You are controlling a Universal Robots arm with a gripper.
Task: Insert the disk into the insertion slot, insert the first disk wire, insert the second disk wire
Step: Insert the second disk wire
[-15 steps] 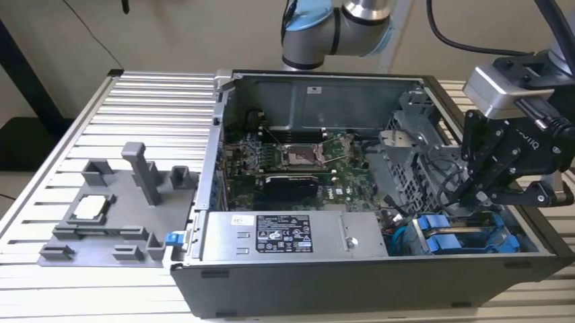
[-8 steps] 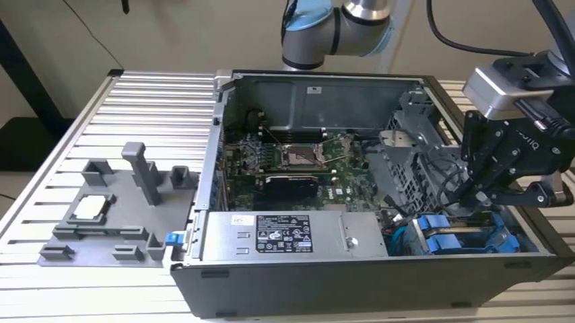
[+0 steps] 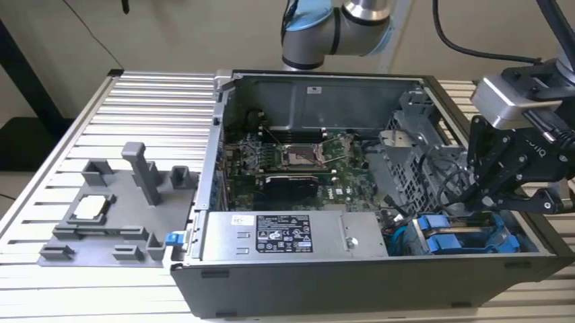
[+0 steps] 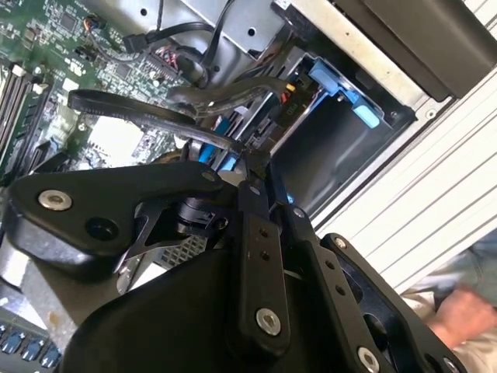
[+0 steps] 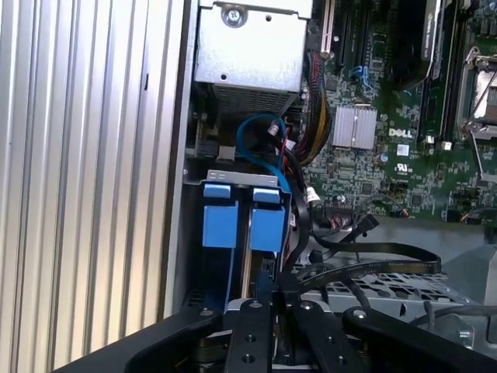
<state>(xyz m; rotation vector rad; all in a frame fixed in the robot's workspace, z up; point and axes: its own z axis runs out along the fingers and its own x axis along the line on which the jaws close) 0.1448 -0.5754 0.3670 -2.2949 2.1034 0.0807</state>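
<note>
The black fingers (image 3: 485, 202) reach down into the open grey computer case (image 3: 359, 282) at the exterior view's right, just above a blue-tabbed drive (image 3: 458, 237) seated in the grey sheet-metal insertion slot (image 3: 409, 242). In the second wrist view the fingers (image 4: 256, 167) look pressed together around black flat cables (image 4: 155, 109), though whether they grip one I cannot tell. In the first wrist view the disk (image 5: 268, 221) lies straight ahead of the fingertips, its long axis running away into the slot.

Blue disk (image 5: 267, 221) tabs, black hand (image 3: 489, 195), prob. grey slot (image 3: 422, 250).
</note>
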